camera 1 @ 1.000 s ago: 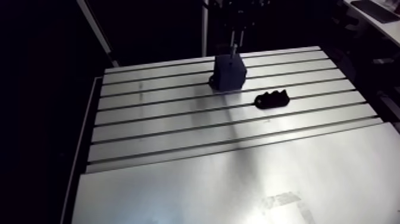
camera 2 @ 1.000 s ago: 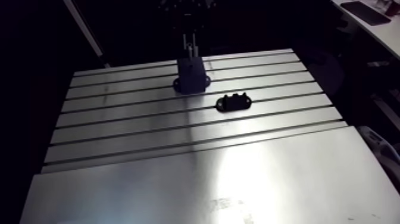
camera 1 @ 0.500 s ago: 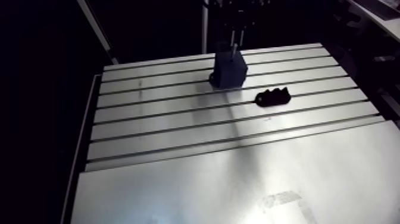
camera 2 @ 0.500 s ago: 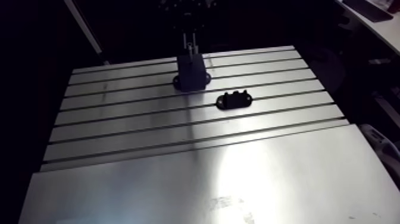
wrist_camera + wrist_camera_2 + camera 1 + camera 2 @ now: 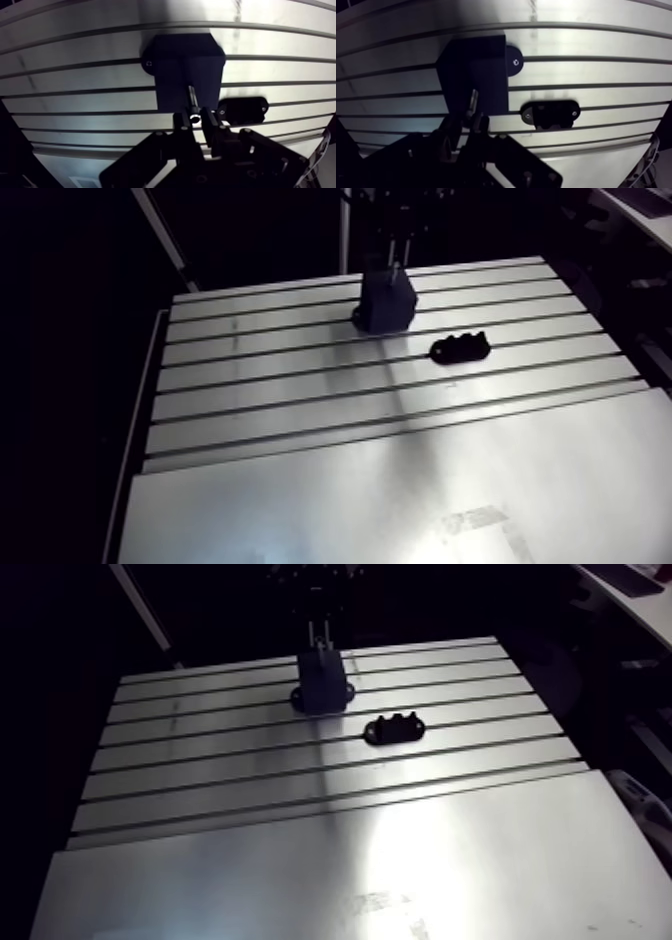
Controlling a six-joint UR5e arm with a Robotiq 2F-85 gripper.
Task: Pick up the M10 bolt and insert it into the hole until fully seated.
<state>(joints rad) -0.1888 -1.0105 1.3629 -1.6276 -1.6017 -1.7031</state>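
My end effector is clamped on the head of the M10 bolt. The shank points down at the top of the dark block — whether its tip has entered the hole I cannot tell. The block stands on the slotted surface, with a small black fixture just beside it.

You are looking at a big silver metal table with long straight grooves running left to right across its far part. The near part is a smooth flat sheet, and a bright patch of light shines on it toward the right. All around the table it is very dark.
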